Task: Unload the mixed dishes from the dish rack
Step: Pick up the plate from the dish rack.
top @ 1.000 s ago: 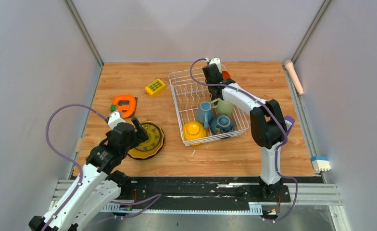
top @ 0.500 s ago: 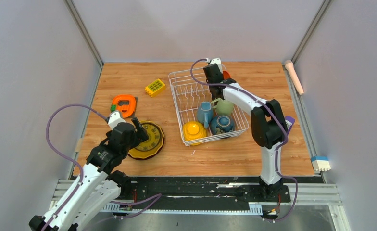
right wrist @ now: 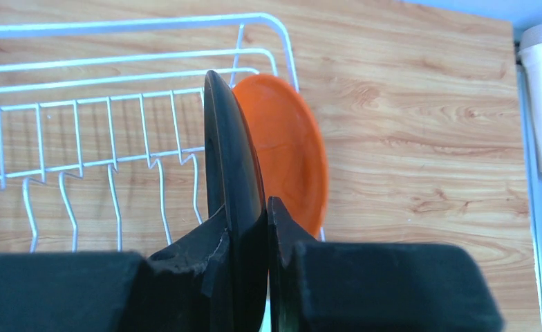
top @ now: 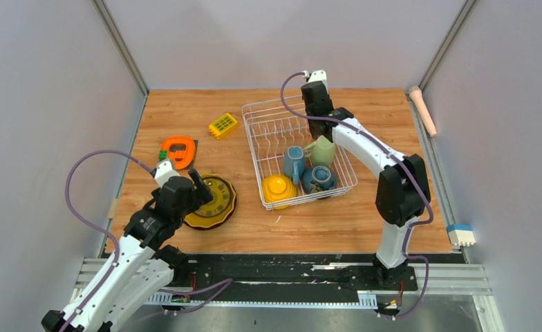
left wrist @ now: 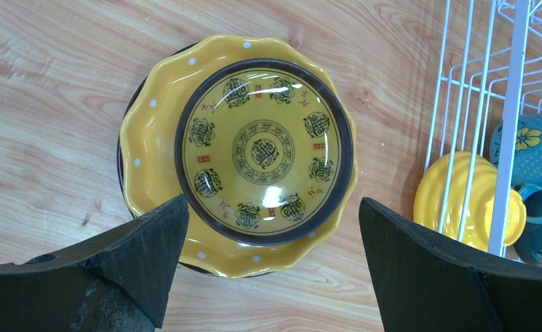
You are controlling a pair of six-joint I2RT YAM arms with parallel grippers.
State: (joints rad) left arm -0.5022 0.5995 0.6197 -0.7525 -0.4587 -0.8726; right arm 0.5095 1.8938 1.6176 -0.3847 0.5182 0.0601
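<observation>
My right gripper (right wrist: 267,214) is shut on the rim of a dark brown plate (right wrist: 227,138) held on edge at the far end of the white wire dish rack (right wrist: 116,59). An orange plate (right wrist: 289,159) stands just behind it. In the top view, my right gripper (top: 316,111) is over the rack's far right corner. The rack (top: 254,131) holds a blue mug (top: 294,161), a pale green mug (top: 323,151), a yellow bowl (top: 279,188) and a dark bowl (top: 319,178). My left gripper (left wrist: 272,235) is open above a yellow plate (left wrist: 157,138) stacked on the table.
An orange round gadget (top: 178,150) and a small yellow studded brick (top: 223,125) lie left of the rack. A pink cylinder (top: 422,109) lies along the right wall. A white and blue block (top: 461,235) sits at the right front. The rack's near wall (left wrist: 510,104) shows right of my left gripper.
My right gripper has risen and shifted a little to the right with the dark brown plate in it. The left arm has not moved.
</observation>
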